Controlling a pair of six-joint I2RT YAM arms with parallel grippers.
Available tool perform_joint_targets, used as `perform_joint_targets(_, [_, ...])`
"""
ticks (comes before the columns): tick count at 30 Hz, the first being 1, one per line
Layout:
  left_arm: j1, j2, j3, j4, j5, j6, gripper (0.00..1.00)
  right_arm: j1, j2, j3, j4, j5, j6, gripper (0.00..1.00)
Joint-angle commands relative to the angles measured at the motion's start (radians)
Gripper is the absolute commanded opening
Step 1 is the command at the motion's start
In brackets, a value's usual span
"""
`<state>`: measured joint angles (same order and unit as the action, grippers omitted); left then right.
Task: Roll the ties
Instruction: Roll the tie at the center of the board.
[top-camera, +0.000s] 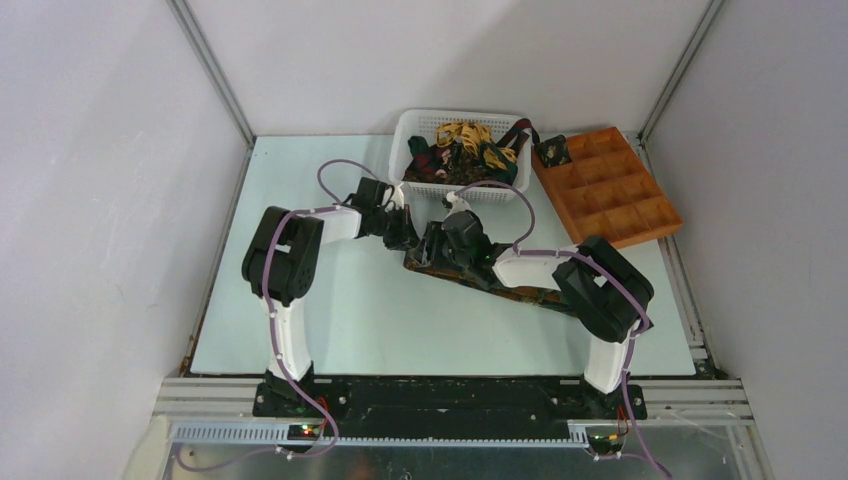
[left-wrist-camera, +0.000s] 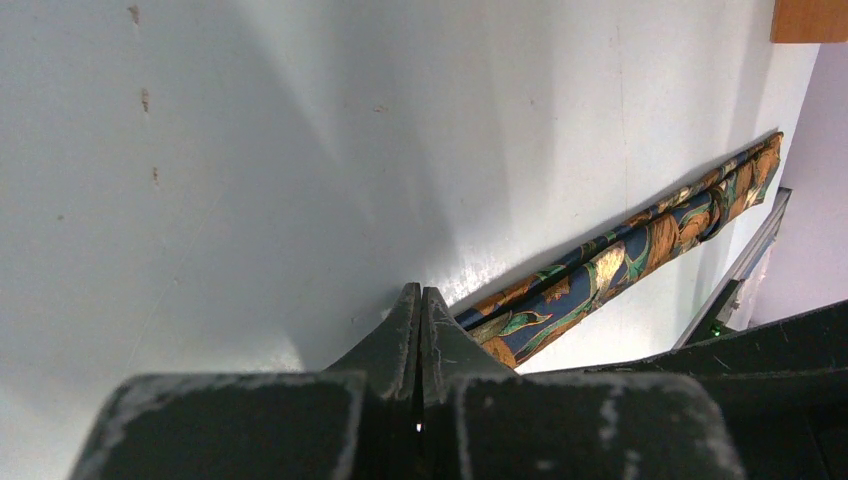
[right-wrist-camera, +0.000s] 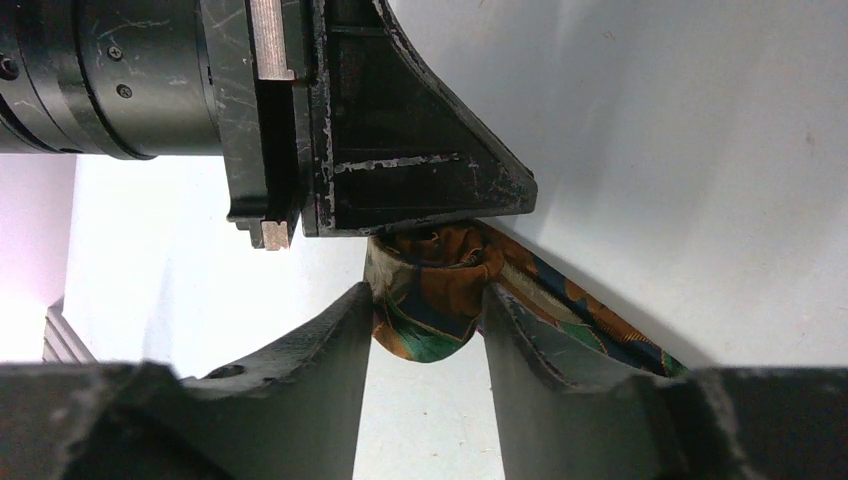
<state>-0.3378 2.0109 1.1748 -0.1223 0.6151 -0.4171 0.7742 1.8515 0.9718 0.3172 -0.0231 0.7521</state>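
Observation:
One tie (top-camera: 530, 294), dark blue with orange and green patterning, lies diagonally on the table under my right arm. In the left wrist view the tie (left-wrist-camera: 620, 262) stretches flat away to the right. Its near end is rolled into a small coil (right-wrist-camera: 435, 285). My right gripper (right-wrist-camera: 428, 292) has a finger pressed against each side of that coil. My left gripper (left-wrist-camera: 421, 292) is shut with nothing between its fingers, its tips down beside the tie. In the right wrist view the left gripper's black body (right-wrist-camera: 400, 130) sits right on top of the coil.
A white plastic basket (top-camera: 405, 150) at the back holds a heap of yellow, green and maroon ties. To its right an orange-brown compartment tray (top-camera: 610, 185) has a small dark coil (top-camera: 552, 152) in its far left cell. Both grippers (top-camera: 420, 243) meet mid-table.

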Motion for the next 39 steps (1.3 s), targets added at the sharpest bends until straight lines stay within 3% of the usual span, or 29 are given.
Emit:
perform_joint_targets(1, [0.002, 0.009, 0.027, 0.01, 0.015, 0.018, 0.0, -0.01, 0.012, 0.036, 0.035, -0.008, 0.0, 0.44])
perform_joint_targets(15, [0.001, -0.037, 0.003, 0.04, -0.002, 0.009, 0.02, -0.016, -0.006, 0.036, 0.017, -0.029, 0.067, 0.23])
perform_joint_targets(26, [0.01, -0.13, -0.042, 0.054, -0.061, 0.0, 0.33, 0.005, -0.058, -0.051, 0.073, 0.089, 0.23, 0.22])
perform_joint_targets(39, [0.011, -0.213, -0.085, 0.086, -0.114, -0.039, 0.42, 0.054, -0.066, -0.177, 0.22, 0.221, 0.388, 0.23])
